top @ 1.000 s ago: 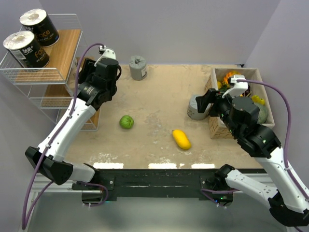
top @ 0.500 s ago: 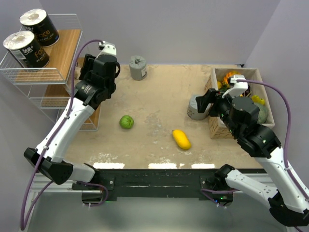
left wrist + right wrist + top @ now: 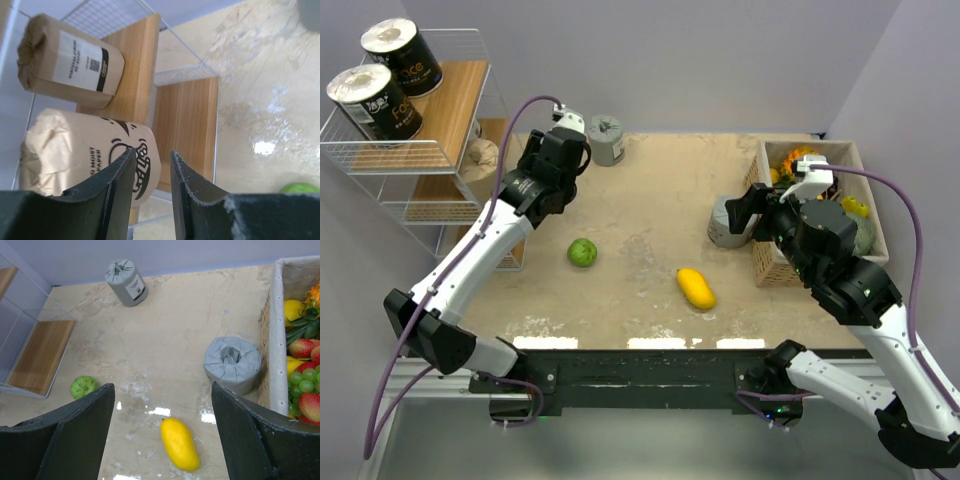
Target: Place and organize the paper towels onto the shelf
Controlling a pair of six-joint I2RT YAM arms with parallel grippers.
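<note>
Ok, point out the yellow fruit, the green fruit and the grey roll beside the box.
yellow fruit (image 3: 696, 288), top view, its middle.
green fruit (image 3: 582, 252), top view, its top.
grey roll (image 3: 231, 356), right wrist view, its crimped top.

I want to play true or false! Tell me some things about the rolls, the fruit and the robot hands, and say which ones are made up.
1. Two black rolls sit on the top board of the shelf. True.
2. The yellow fruit lies inside the box. False: it lies on the table, outside the box.
3. Two grey rolls stand on the table. True: one is far back, and one is beside the box.
4. The right gripper is squeezing a grey roll. False: its fingers are wide apart and hold nothing.
5. Two tan rolls are on the shelf. True.
</note>
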